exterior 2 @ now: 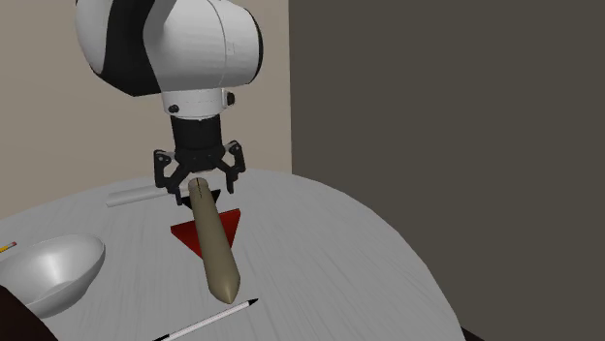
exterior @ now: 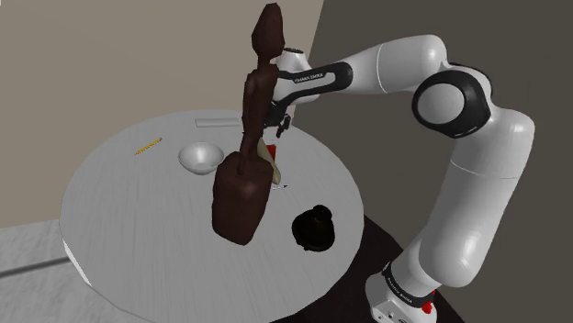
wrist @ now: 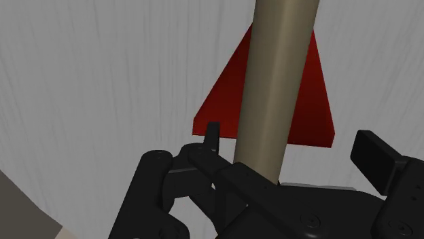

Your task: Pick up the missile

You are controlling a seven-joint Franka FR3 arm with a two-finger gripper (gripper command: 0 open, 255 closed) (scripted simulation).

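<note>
The missile [exterior 2: 215,247] is a tan cylinder with flat red fins [exterior 2: 231,226]; it lies on the round grey table [exterior 2: 330,262] with its rounded nose pointing away from the gripper. My black gripper [exterior 2: 199,180] hangs over its tail end, open, one finger on each side of the body. In the wrist view the missile [wrist: 275,88] runs up between the fingers [wrist: 213,138], and neither touches it. In the shoulder view the gripper [exterior: 276,126] is half hidden behind a tall brown figure, with a strip of the missile [exterior: 269,154] showing below it.
A tall dark brown sculpture [exterior: 246,174] stands mid-table, right in front of the missile. A white bowl [exterior: 200,157] sits to the shoulder view's left of it and a black lidded pot [exterior: 313,228] near the stand. A pen [exterior 2: 208,321], a pencil [exterior: 147,145] and a white bar [exterior 2: 136,197] lie flat.
</note>
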